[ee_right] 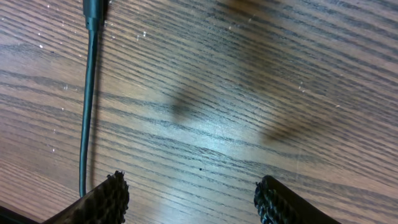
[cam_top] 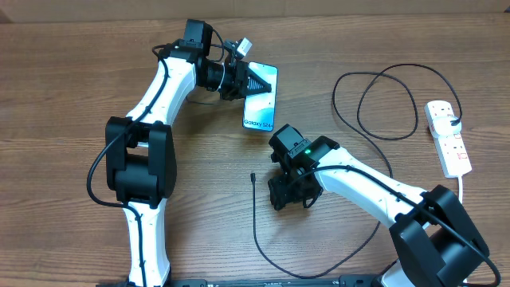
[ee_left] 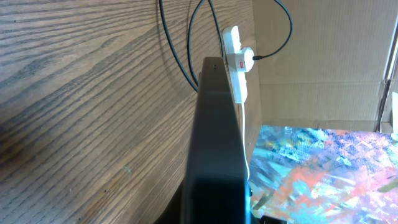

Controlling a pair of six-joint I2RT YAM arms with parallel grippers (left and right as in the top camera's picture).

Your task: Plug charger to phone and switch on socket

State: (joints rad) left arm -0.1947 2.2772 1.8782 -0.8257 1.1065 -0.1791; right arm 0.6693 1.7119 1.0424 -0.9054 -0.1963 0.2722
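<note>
The phone (cam_top: 260, 108) lies at the top centre with its cyan screen lit. My left gripper (cam_top: 253, 81) is shut on its upper end. In the left wrist view the phone's dark edge (ee_left: 217, 137) runs up the middle of the frame. The charger's black cable (cam_top: 255, 227) loops widely across the table, and its plug tip (cam_top: 253, 177) lies free on the wood. My right gripper (cam_top: 287, 195) is open and empty just right of the tip. Its two fingers (ee_right: 193, 199) hang over bare wood, with the cable (ee_right: 87, 93) to their left. The white socket strip (cam_top: 449, 137) lies at the far right.
The socket strip also shows in the left wrist view (ee_left: 236, 62), beyond the phone, with the cable plugged into it. A white cord (cam_top: 464, 187) runs from the strip toward the front edge. A cardboard wall (ee_left: 323, 56) stands behind the table.
</note>
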